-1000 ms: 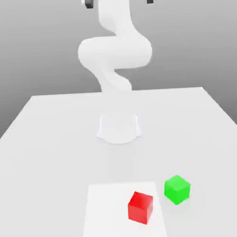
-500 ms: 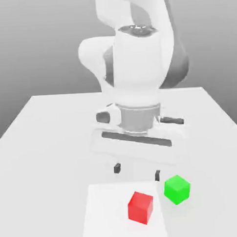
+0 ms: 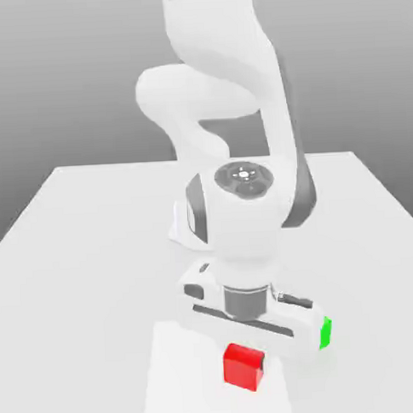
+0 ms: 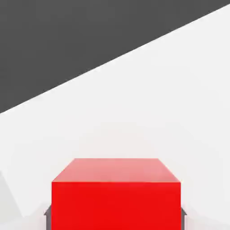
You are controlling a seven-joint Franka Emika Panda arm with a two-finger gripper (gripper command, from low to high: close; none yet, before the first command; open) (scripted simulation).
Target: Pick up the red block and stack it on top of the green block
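Exterior view: arm [image 3: 244, 212] reaches down in front of its base, hand [image 3: 244, 366] low over the desk [image 3: 78, 293]. Hand is closed on the red block [image 3: 242, 369], one finger pad [image 3: 262, 362] visible at the block's side toward the exterior view's right. Block located at the white square [image 3: 184, 373], within its outline and near its edge on the exterior view's right; cannot tell whether the base touches the surface.

Green block [image 3: 326, 333]: farther to the exterior view's right and a little behind the red one, mostly hidden by the hand's white housing. The two blocks are apart; red is not on green.

Hand view: red block between the two pads, one against each of two opposite sides. Its faces look square to the grip. Pale surface beyond it, bounded by a slanting edge against a dark grey area [image 4: 67, 36].
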